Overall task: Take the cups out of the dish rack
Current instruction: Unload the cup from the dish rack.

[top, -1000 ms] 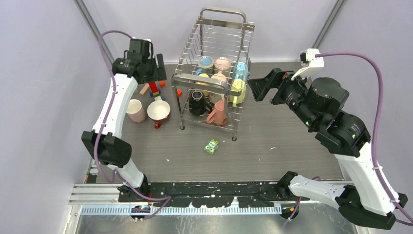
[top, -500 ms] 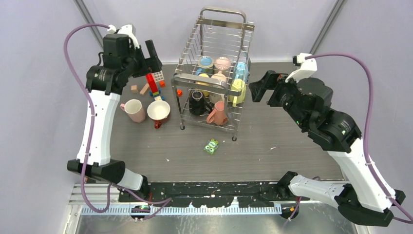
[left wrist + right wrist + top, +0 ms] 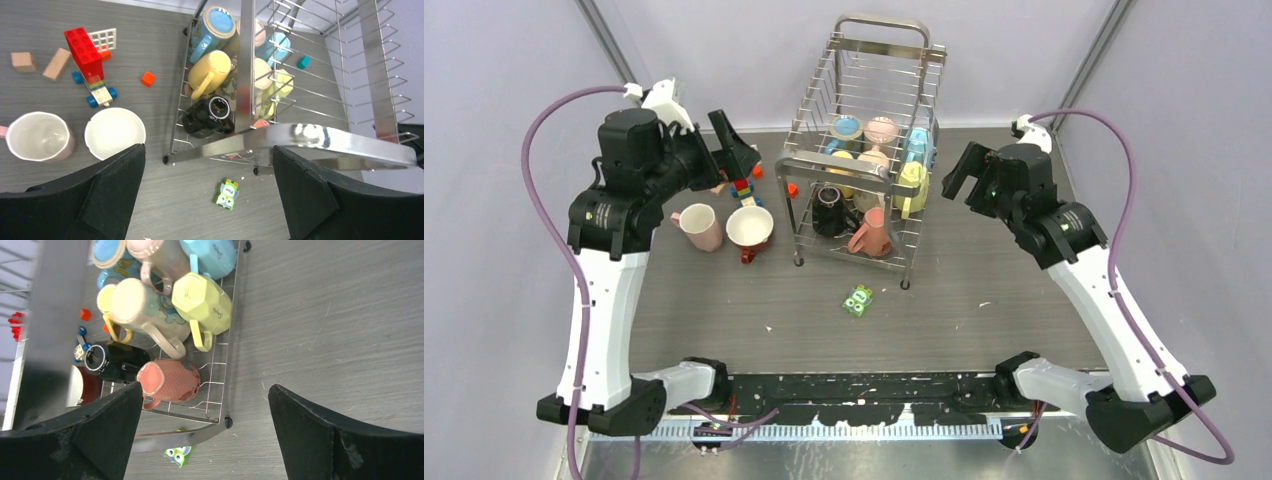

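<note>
Now two cups out on table, pink cup and red cup; eight more in dish rack.
Left gripper, right gripper both spread wide, holding nothing, flanking the rack without touching.

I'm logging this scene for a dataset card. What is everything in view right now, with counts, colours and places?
dish rack: one, silver wire, far centre of the table.
cups in rack: at least eight; blue, pink, yellow, cream, black, salmon; crowded inside it.
cups on table: two, pale pink and dark red, left of the rack.
toy blocks: several; red, orange, wood-coloured; far left of the rack.
packet: one, green, in front of the rack.
table: one, grey.
left tool: open, empty, in the air to the rack's left.
right tool: open, empty, in the air to its right.
</note>
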`<state>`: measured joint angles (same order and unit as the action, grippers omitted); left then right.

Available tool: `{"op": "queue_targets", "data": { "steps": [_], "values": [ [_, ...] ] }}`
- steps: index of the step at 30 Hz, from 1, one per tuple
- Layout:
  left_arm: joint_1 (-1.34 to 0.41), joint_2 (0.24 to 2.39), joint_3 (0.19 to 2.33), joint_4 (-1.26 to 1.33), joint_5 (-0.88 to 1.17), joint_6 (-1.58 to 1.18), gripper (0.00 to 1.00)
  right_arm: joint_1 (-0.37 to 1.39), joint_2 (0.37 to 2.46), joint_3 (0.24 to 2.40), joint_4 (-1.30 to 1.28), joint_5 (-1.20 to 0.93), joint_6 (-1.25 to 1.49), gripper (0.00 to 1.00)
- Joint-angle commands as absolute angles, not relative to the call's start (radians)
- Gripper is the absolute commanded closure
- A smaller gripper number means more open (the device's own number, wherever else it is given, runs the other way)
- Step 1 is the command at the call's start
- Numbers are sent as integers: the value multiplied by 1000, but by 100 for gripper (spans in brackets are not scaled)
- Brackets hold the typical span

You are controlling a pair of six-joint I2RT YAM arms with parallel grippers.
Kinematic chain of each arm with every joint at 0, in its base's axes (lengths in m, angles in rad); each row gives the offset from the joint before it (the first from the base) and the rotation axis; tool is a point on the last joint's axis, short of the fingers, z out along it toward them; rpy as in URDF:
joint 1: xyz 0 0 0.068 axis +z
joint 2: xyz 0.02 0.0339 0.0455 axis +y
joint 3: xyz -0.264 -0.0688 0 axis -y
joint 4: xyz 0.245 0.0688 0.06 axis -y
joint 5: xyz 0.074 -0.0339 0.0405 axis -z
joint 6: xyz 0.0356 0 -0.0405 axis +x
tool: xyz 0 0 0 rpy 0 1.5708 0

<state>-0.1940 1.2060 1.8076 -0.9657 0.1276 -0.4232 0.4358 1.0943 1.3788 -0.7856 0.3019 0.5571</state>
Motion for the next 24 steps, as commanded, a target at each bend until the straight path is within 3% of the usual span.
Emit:
{"op": "queue_targets", "data": {
  "steps": [1,10,24],
  "values": [
    [-190,1153,1750,-906,213,-446,0,389,1132,1326,-664,196,641,0],
    [-190,1053,1613,-869,269,-479,0,372,1320,1309,-562,204,659,1],
    [-190,1003,1576,-901,288,-479,0,355,1600,1378,-381,161,515,3]
  ]
}}
